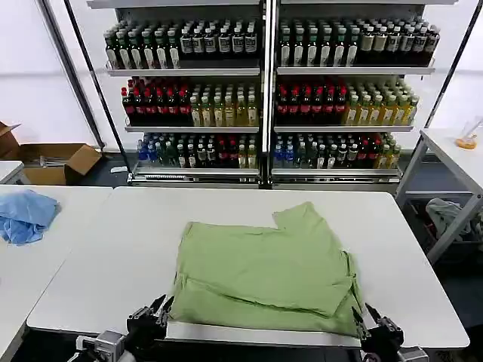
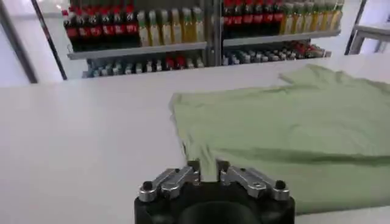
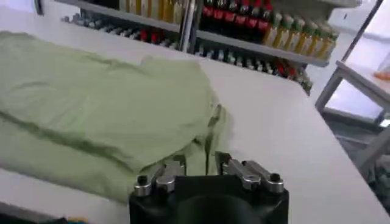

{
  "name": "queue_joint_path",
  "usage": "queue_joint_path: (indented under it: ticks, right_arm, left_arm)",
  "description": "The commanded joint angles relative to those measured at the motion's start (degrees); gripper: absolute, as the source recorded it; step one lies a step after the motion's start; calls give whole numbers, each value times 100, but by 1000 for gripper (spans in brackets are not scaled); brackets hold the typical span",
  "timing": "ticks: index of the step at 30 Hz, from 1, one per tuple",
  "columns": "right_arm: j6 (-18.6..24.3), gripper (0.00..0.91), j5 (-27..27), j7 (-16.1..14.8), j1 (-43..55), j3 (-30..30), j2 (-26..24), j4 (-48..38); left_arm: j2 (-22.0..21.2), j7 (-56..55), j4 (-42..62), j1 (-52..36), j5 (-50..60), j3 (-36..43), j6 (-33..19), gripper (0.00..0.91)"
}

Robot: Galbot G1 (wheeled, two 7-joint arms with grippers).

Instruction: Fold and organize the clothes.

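Note:
The clothes are one light green shirt (image 1: 264, 271), lying folded into a rough rectangle in the middle of the white table (image 1: 128, 234), with one sleeve sticking out toward the back. My left gripper (image 1: 153, 309) stands open at the table's front edge, just off the shirt's front left corner. In the left wrist view the shirt (image 2: 292, 122) lies just beyond the left gripper (image 2: 208, 171). My right gripper (image 1: 367, 318) is open at the front right corner. In the right wrist view the shirt's (image 3: 91, 103) edge lies just beyond the right gripper (image 3: 200, 163).
A light blue cloth (image 1: 26, 215) lies on a second table to the left. Shelves of bottles (image 1: 264, 90) stand behind the table, with a cardboard box (image 1: 56, 162) on the floor at the left. Another table (image 1: 453, 151) and a grey cloth (image 1: 453, 215) are at the right.

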Motion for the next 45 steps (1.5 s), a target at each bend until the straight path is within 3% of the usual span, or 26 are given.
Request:
queue_joint_path:
  ticks: [1,6,11,19,24,36,45]
  right_arm:
    - [-98,907,906,418,2065,-658,-309,-700]
    - [-473,907,1594,695,3751,-1588,-384,-1616]
    - [-631,907,1761,736,5030,-2369,-352,-2485]
    - [-1010,907,2459,948,6314,-3185,-58,-3633]
    - [-1012,907,2462,946,6982,-3603,199,-4497]
    - [-1012,907,2369,898,7659,-4128,801,-5758]
    - [-1004,907,2207,819,7825,-4180,1140,-6448]
  left_arm:
    - [290,-383,752,-1364,-694,258,-65,907]
    - [187,-510,1490,-2657,-605,869,130,907]
    - [6,-658,2448,-3735,-585,1311,259,907]
    - [-40,-742,3839,-5125,-557,1895,266,907]
    - [-124,-764,4549,-5699,-648,2193,273,907]
    - [-347,-750,5500,-6241,-604,2608,281,907]
    - [-308,-732,5496,-6089,-936,2665,292,907]
